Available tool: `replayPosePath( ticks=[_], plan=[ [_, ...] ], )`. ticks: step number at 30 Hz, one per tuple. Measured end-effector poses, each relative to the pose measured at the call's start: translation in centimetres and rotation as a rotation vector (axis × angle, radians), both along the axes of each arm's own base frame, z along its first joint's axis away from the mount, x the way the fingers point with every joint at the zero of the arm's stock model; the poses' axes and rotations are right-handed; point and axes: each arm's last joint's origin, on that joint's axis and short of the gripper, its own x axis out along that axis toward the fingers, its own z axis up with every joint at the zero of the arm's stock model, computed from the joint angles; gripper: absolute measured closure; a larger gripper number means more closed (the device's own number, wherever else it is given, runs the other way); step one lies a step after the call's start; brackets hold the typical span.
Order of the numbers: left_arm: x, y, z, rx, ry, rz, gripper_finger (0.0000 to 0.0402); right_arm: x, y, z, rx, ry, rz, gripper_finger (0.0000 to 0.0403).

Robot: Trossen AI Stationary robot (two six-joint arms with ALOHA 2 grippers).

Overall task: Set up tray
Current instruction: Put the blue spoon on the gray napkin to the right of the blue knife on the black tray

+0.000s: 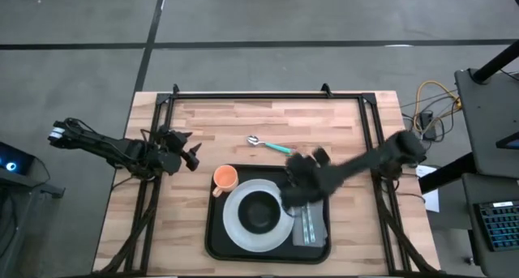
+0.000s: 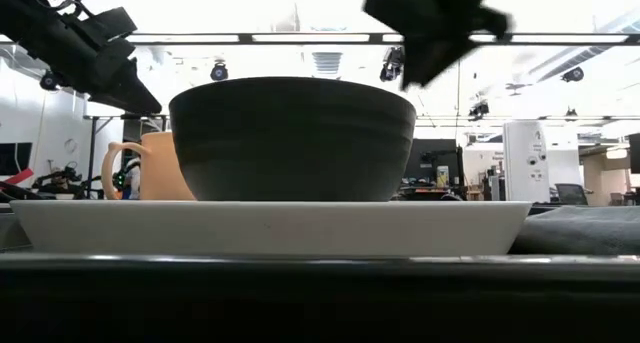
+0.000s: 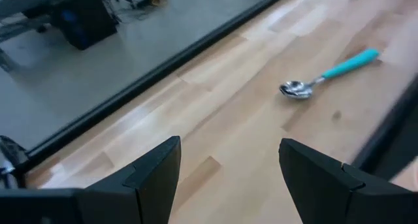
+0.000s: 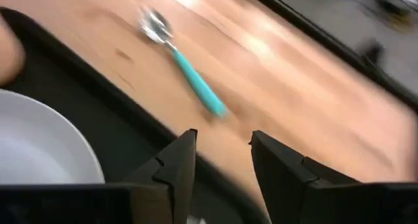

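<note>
The black tray [image 1: 217, 229] lies at the table's near middle. On it rest a white plate [image 1: 235, 225] carrying a black bowl [image 1: 261, 211], an orange mug [image 1: 225, 178] at its far left corner, and a grey napkin [image 1: 318, 229] with cutlery at its right. A teal-handled spoon [image 1: 272, 145] lies flat on the wood beyond the tray. My right gripper [image 4: 223, 152] hangs open above the tray's far right part, empty, with the spoon [image 4: 186, 67] ahead of it. My left gripper [image 3: 228, 162] waits open at the table's left [image 1: 195, 154].
Bare wood lies beyond the tray and on either side of the spoon. A black frame rail [image 1: 268, 96] runs along the table's far edge, with side rails left and right. In the low view the bowl [image 2: 292, 138] and plate [image 2: 270, 228] fill the foreground.
</note>
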Motion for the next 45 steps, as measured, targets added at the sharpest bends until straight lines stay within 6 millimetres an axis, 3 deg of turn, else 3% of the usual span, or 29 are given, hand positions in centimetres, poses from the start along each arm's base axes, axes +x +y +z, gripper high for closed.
replayPosePath(
  ticks=[5,8,12,15,20,26,32,36,45],
  plan=[
    [0.1,-0.2,-0.1,-0.055,0.019,-0.054,0.0164,2.3,-5.9,2.7,0.032,-0.068,0.221,0.0246],
    [0.1,-0.4,-0.3,-0.094,0.06,-0.131,0.0164,3.0,-9.2,3.3,0.048,-0.084,0.288,0.0237],
    [0.3,-0.5,-0.5,-0.126,0.086,-0.178,0.0164,3.7,-12.5,2.7,0.088,-0.042,0.362,0.0227],
    [0.4,-0.6,-0.5,-0.128,0.094,-0.18,0.0164,4.4,-14.3,1.0,0.138,0.022,0.398,0.0221],
    [0.6,-0.6,-0.8,-0.125,0.116,-0.178,0.0164,6.1,-15.8,-2.5,0.156,0.133,0.481,0.0212],
    [0.9,-0.7,-1.1,-0.125,0.138,-0.172,0.0164,8.6,-17.3,-6.0,0.236,0.054,0.617,0.0207],
    [1.1,-0.8,-1.3,-0.13,0.16,-0.177,0.0164,9.4,-18.7,-8.7,0.275,0.114,0.666,0.0207],
    [1.2,-0.8,-1.5,-0.128,0.176,-0.176,0.0164,9.3,-19.9,-9.6,0.299,0.126,0.666,0.0207],
    [1.5,-0.9,-1.8,-0.13,0.203,-0.175,0.0164,8.8,-21.7,-9.6,0.306,0.117,0.658,0.0207]
  ],
)
